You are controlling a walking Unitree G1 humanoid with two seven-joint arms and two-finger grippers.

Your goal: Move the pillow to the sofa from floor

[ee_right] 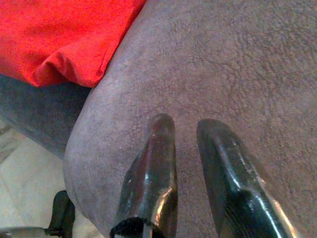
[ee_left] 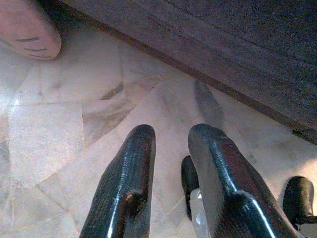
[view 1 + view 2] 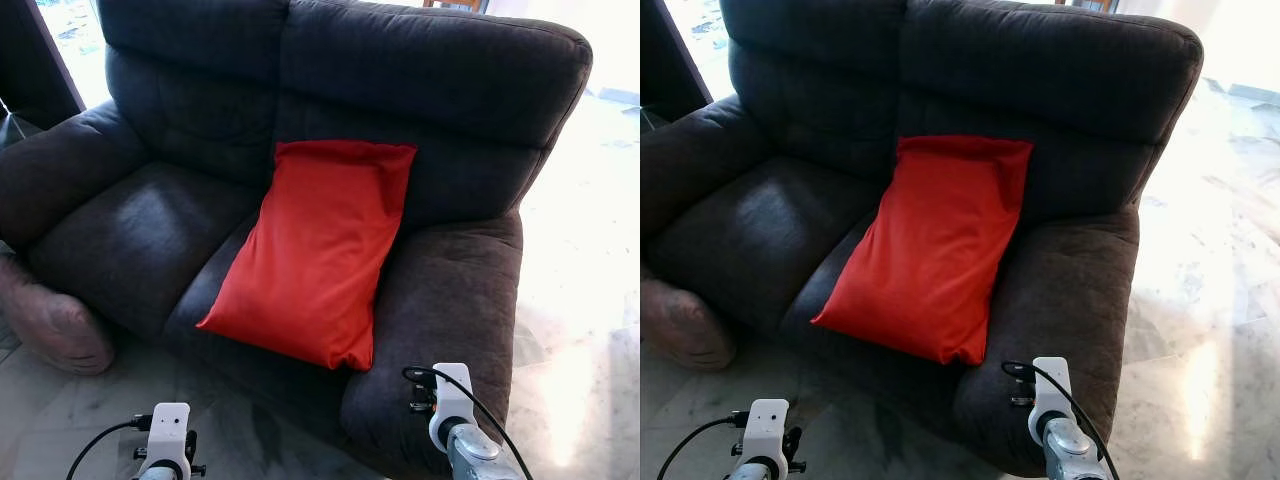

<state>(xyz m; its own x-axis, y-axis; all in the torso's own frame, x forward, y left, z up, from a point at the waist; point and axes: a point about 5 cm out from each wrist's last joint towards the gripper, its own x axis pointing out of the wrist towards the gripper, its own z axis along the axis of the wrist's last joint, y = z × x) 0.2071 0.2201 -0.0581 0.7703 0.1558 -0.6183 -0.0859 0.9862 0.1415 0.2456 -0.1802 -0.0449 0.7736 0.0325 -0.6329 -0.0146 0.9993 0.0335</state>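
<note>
Resting on the dark sofa [image 3: 150, 230], the red pillow [image 3: 315, 255] looks delivered; left gripper [image 2: 171, 144] and right gripper [image 1: 185, 131] hang empty, fingers slightly parted

Smooth red cloth pillow [image 3: 315, 250], matt napped dark fabric sofa [image 3: 450, 290]

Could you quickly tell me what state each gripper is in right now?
Left gripper: open, empty, above the floor.
Right gripper: open, empty, over the sofa armrest beside the red pillow.
</note>
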